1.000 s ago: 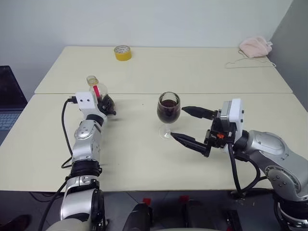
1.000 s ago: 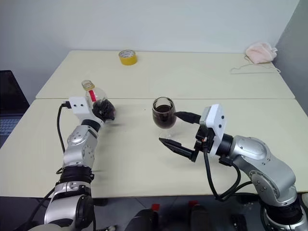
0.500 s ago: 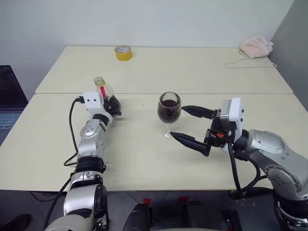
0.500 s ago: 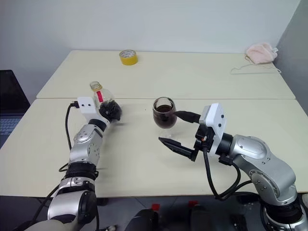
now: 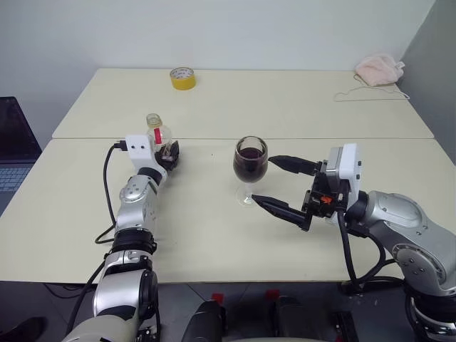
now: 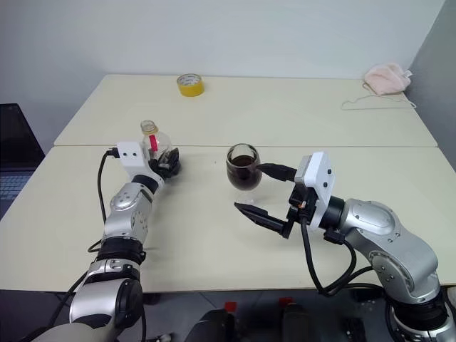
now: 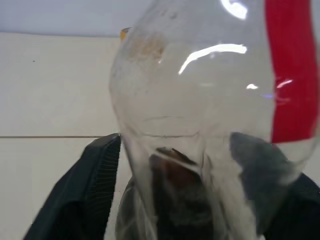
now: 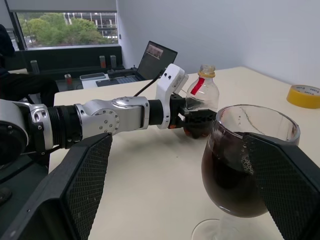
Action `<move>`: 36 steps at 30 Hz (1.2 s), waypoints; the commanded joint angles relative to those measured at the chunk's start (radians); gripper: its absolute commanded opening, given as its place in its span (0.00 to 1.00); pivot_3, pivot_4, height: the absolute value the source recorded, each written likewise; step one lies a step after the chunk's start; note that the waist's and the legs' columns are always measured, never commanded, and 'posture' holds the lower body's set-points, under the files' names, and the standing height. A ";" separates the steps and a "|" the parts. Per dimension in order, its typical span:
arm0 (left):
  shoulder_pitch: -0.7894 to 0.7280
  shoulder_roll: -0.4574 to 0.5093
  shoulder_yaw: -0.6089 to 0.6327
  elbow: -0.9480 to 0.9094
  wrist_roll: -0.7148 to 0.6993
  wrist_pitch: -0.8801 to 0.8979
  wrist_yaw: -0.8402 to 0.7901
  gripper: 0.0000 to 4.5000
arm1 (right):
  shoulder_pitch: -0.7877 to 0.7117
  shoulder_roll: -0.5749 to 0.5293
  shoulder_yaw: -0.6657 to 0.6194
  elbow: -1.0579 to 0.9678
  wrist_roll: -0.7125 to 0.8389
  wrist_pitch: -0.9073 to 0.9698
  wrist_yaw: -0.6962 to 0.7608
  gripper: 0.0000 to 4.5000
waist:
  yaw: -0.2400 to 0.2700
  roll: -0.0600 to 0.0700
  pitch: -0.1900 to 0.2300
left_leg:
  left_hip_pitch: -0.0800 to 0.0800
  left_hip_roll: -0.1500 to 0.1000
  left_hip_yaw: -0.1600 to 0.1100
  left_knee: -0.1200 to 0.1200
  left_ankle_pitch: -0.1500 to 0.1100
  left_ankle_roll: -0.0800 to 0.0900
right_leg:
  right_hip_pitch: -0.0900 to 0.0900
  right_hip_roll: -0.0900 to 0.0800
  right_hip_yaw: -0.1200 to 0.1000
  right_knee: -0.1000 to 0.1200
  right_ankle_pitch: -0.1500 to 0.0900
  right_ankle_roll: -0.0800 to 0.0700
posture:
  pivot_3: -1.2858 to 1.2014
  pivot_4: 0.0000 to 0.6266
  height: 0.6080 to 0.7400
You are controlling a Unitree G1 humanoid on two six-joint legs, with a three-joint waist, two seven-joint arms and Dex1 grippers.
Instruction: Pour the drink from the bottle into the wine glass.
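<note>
Bottle [image 5: 159, 134] stands upright on the table [image 5: 214, 228], left of the wine glass [image 5: 250, 166] and well apart from it, some dark drink [image 7: 175, 210] left in its lower part. Left gripper [image 5: 169, 152]: fingers [image 7: 87, 190] flank the bottle's lower body; they are opening, letting go of it. Judged light, thin-walled, squashable; take it low on the round body. Right gripper [image 5: 283, 187]: jaws spread wide either side of the glass bowl, not touching. Glass is judged fragile, top-heavy with drink; hold by the bowl. Left arm reaches straight forward, level; right forearm angles leftward.
</note>
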 commanded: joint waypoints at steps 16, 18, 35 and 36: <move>0.146 0.060 -0.030 -0.338 0.005 0.050 -0.058 0.99 | 0.054 -0.065 -0.076 -0.024 -0.010 -0.044 0.058 1.00 | 0.000 0.000 0.000 | 0.000 0.000 0.000 0.000 0.000 0.000 | 0.000 0.000 0.001 0.000 0.000 0.000 | 0.52 0.24 1.00; 0.170 0.068 -0.029 -0.390 0.002 0.078 -0.060 0.99 | 0.067 -0.081 -0.096 -0.017 -0.007 -0.052 0.066 1.00 | 0.000 0.000 0.000 | 0.000 0.000 0.000 0.000 0.000 0.000 | 0.000 0.000 0.001 -0.001 0.000 0.000 | 0.52 0.24 1.00; 0.373 0.156 0.034 -0.846 -0.149 0.492 -0.080 0.99 | 0.276 -0.059 -0.171 0.129 -0.094 -0.227 0.138 1.00 | 0.008 0.000 0.000 | 0.001 0.001 0.001 -0.001 0.000 0.000 | 0.001 0.001 0.002 -0.001 0.000 0.000 | 0.52 0.24 1.00; 0.386 0.158 0.037 -0.864 -0.160 0.504 -0.085 0.99 | 0.288 -0.049 -0.172 0.155 -0.106 -0.242 0.136 1.00 | 0.008 0.000 0.000 | 0.002 0.001 0.002 -0.001 0.000 0.000 | 0.002 0.001 0.002 -0.001 0.000 0.000 | 0.52 0.24 1.00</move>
